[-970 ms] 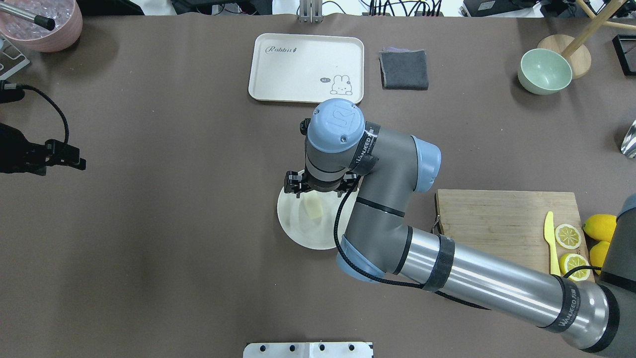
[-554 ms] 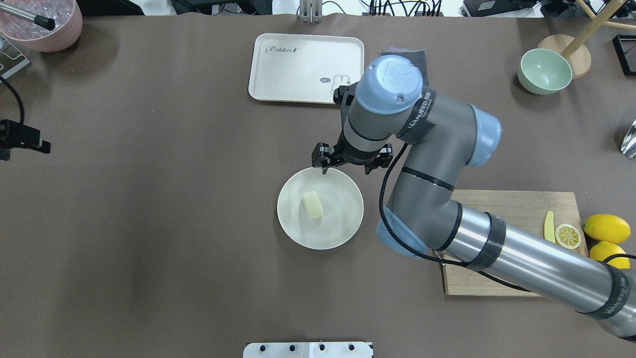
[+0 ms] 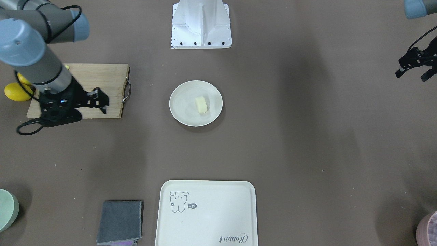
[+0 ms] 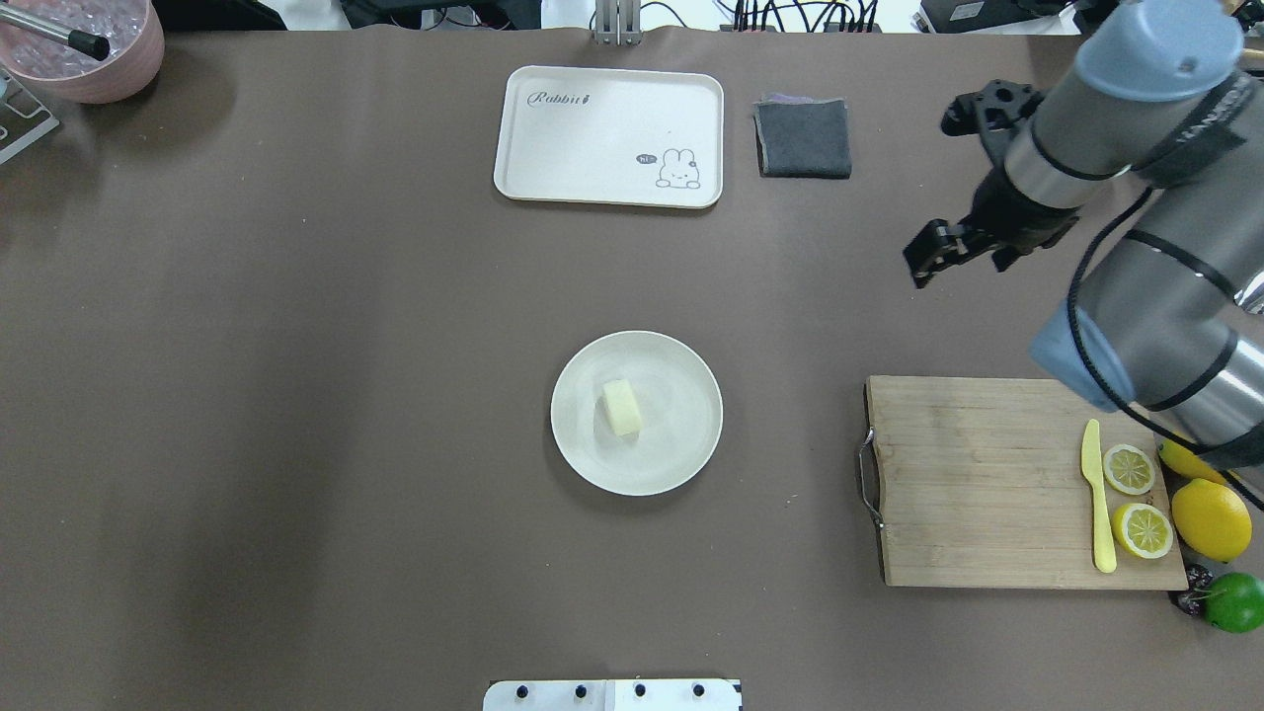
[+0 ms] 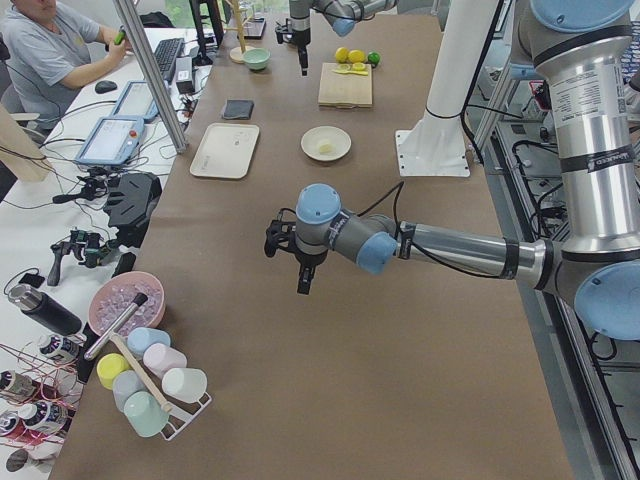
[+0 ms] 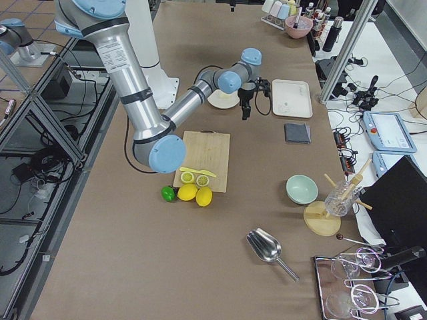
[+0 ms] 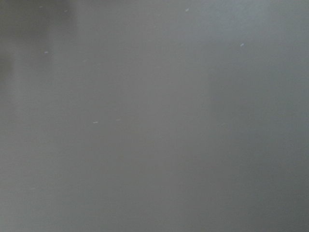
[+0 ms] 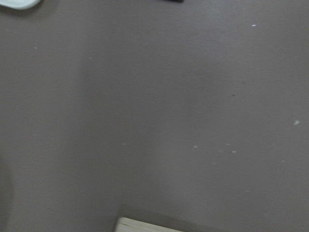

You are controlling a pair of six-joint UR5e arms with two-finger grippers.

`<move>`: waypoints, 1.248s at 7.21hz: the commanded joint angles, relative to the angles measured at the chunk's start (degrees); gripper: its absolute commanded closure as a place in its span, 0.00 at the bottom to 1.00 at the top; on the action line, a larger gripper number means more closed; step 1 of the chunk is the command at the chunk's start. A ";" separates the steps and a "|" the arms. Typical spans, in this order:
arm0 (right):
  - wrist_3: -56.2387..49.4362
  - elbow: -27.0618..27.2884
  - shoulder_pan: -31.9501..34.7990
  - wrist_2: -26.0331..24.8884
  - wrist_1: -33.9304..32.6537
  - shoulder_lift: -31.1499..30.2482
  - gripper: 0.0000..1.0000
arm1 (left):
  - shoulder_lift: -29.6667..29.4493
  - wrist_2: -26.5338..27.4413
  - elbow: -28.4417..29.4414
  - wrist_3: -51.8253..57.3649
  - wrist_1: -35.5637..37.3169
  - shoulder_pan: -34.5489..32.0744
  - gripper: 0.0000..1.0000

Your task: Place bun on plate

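Note:
The bun [image 4: 621,407] [image 3: 201,104], a small pale cream-yellow block, lies on the round off-white plate [image 4: 681,444] [image 3: 184,106] at the table's middle, left of its centre in the overhead view. Nothing touches it. My right gripper [image 4: 958,267] [image 3: 73,109] hangs open and empty well to the right of the plate, above the bare table just beyond the wooden cutting board [image 4: 978,484]. My left gripper [image 3: 412,75] is off the overhead view. In the front-facing view it hovers open and empty over the table, at the right edge of the view.
A cream rabbit tray [image 4: 607,133] and a folded grey cloth [image 4: 803,138] lie at the back. The cutting board carries a yellow knife [image 4: 1096,494] and lemon slices [image 4: 1128,469], with lemons [image 4: 1210,518] and a lime [image 4: 1234,602] beside it. A pink bowl [image 4: 89,49] stands at the back left.
My right gripper has lifted off the plate and swung far to the right and back, leaving the bun lying on the plate. My left gripper has withdrawn past the overhead view's left edge.

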 commanded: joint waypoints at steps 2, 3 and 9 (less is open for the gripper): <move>-23.46 -1.38 14.51 5.33 0.08 -12.61 0.00 | 5.43 -0.26 2.13 8.51 -0.18 -3.58 0.03; -30.31 -5.39 18.74 5.45 0.34 -14.11 0.00 | 5.00 -0.44 3.28 9.07 -0.18 -3.59 0.03; -48.93 -13.70 32.58 5.80 0.70 -19.65 0.00 | 3.33 -0.44 4.25 8.99 -0.62 -8.86 0.03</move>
